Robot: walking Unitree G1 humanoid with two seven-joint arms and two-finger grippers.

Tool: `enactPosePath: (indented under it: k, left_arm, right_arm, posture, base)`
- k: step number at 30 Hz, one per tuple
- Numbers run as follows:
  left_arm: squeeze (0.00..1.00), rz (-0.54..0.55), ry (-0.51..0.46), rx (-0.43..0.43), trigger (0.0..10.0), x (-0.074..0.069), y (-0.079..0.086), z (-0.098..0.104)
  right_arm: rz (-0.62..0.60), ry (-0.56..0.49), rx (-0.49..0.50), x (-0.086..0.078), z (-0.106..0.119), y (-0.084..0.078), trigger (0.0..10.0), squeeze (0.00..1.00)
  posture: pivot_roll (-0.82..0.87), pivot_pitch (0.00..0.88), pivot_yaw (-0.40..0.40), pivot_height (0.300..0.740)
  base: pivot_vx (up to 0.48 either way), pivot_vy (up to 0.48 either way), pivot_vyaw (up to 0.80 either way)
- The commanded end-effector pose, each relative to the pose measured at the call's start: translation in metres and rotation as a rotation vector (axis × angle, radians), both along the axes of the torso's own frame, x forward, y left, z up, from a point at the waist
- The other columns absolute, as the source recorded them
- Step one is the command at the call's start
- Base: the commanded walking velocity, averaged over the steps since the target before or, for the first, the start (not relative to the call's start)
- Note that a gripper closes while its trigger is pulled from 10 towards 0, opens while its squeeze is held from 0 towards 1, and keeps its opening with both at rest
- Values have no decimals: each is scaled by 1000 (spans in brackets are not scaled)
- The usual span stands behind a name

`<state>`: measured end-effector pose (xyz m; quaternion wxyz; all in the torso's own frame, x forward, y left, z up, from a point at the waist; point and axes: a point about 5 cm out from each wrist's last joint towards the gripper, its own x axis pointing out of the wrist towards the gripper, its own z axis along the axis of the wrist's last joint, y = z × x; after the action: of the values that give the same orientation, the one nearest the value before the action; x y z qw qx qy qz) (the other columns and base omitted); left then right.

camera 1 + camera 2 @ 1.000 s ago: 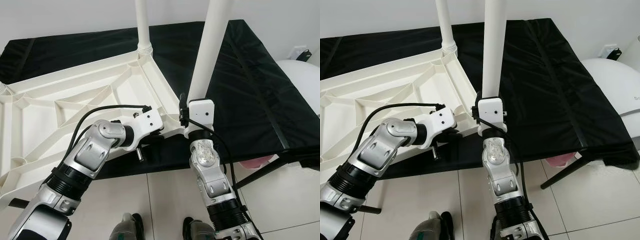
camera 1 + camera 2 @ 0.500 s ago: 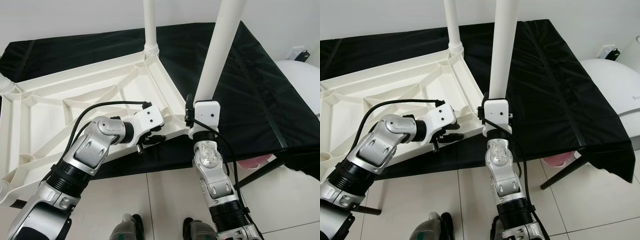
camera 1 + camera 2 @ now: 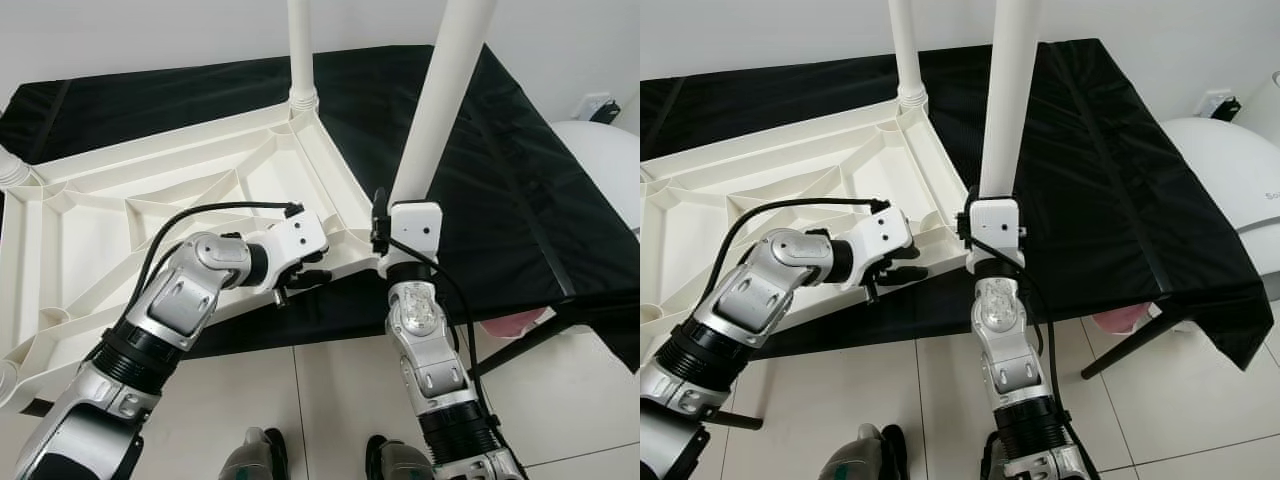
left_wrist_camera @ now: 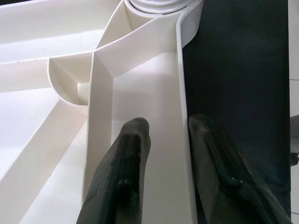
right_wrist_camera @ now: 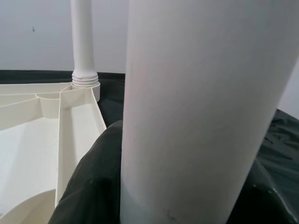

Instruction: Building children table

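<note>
Two legs are in play. One leg (image 3: pixel 300 50) already stands upright in its socket at the far corner of the tabletop (image 3: pixel 120 230), which lies upside down, ribs up, on the black-covered worktop (image 3: pixel 520 180), reaching its left edge and overhanging the near edge. The second leg (image 3: pixel 1007 100) is held upright by the right gripper (image 5: pixel 154 186), fingers (image 5: pixel 88 182) clenched on its lower end, just at the tabletop's near right corner; I judge it is being brought to that corner's socket and is not yet seated, though the joint itself is hidden behind the wrist. At the left edge another leg stub (image 3: pixel 10 168) seems fitted, partly cut off. So roughly half the legs look done; the near left corner is too cropped to tell.

The left gripper (image 4: pixel 163 135) straddles the tabletop's near rim near that corner, one finger (image 4: pixel 128 158) inside the rib channel, the other outside on the cloth, open around the rim.

A white round object (image 3: pixel 1230 170) sits beyond the worktop's right edge.
</note>
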<state>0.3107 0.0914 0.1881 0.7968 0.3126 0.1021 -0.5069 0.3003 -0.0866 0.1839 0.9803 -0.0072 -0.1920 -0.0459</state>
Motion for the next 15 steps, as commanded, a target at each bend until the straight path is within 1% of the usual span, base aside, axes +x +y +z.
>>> enactPosePath:
  k: [1, 2, 4, 5, 6, 7, 8, 11, 15]
  left_arm:
    - [0, 92, -76, 2, 10000, 10, 14, 13]
    - [0, 92, -77, 3, 10000, 10, 14, 13]
    - [0, 92, -77, 3, 10000, 10, 14, 13]
    - [0, 92, -78, 3, 10000, 10, 14, 13]
    - [0, 92, -78, 2, 10000, 10, 14, 13]
    - [0, 92, -78, 2, 10000, 10, 14, 13]
    - [0, 91, -79, 3, 10000, 10, 13, 13]
    - [0, 89, -79, 2, 10000, 10, 13, 14]
    - [0, 89, -80, 2, 10000, 10, 13, 14]
  right_arm:
    - [-89, 83, 54, -3, -18, -15, 10000, 0]
    - [-89, 84, 62, -3, -18, -15, 10000, 329]
    - [-89, 84, 62, -3, -18, -15, 10000, 329]
    - [-88, 83, 66, -3, -18, -15, 10000, 961]
    - [-88, 83, 63, -3, -17, -15, 10000, 1000]
    - [-88, 83, 63, -3, -17, -15, 10000, 1000]
    - [-83, 79, 53, -2, -16, -14, 10000, 0]
    - [-64, 70, 41, -3, -15, -12, 10000, 0]
    - [-43, 70, 58, -3, -14, -10, 10000, 0]
  posture:
    - [-119, 179, 63, 740]
    - [-119, 178, 63, 740]
    - [-119, 178, 63, 740]
    - [-118, 176, 64, 740]
    - [-118, 176, 64, 740]
    - [-118, 176, 64, 740]
    - [-118, 176, 64, 740]
    - [-118, 176, 64, 740]
    - [-118, 173, 63, 740]
  base:
    - [0, 0, 0]
    - [0, 0, 0]
    - [0, 0, 0]
    - [0, 0, 0]
    - [0, 0, 0]
    - [0, 0, 0]
    - [0, 0, 0]
    - [0, 0, 0]
    - [0, 0, 0]
